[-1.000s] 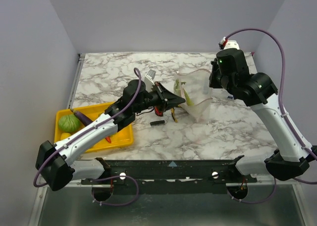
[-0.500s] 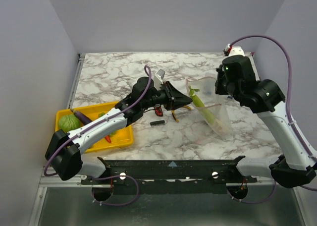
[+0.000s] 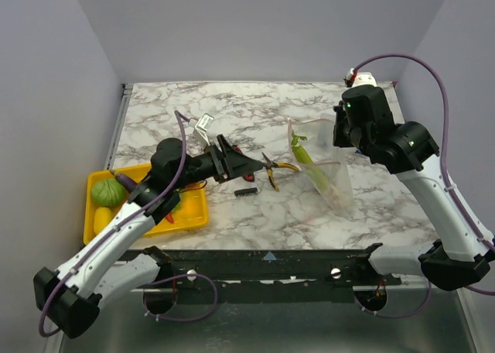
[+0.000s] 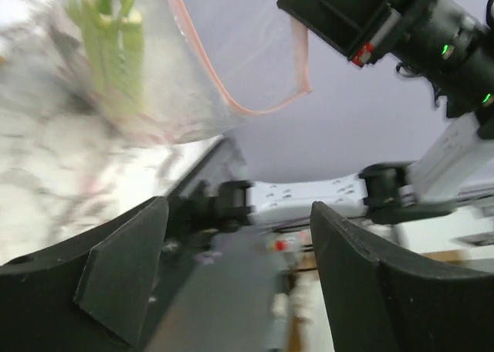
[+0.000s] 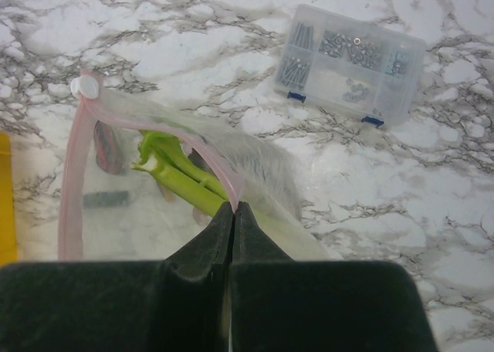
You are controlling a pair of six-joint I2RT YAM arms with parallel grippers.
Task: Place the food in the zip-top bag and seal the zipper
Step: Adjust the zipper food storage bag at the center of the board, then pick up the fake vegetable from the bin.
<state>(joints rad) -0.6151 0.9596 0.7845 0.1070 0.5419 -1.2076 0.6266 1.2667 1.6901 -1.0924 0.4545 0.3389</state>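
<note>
Food [image 3: 107, 191] in yellow tray [image 3: 191, 214] lies left of the open, empty left end effector [image 3: 246, 166]; right end effector [image 5: 233, 208] clamps zip-top bag [image 3: 331, 179] at its rim.

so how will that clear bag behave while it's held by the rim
Probably floppy: the bag sags from the right gripper, pinched at its zipper. Likely light, though the celery inside may weigh one side down. The smooth film could slip.
</note>
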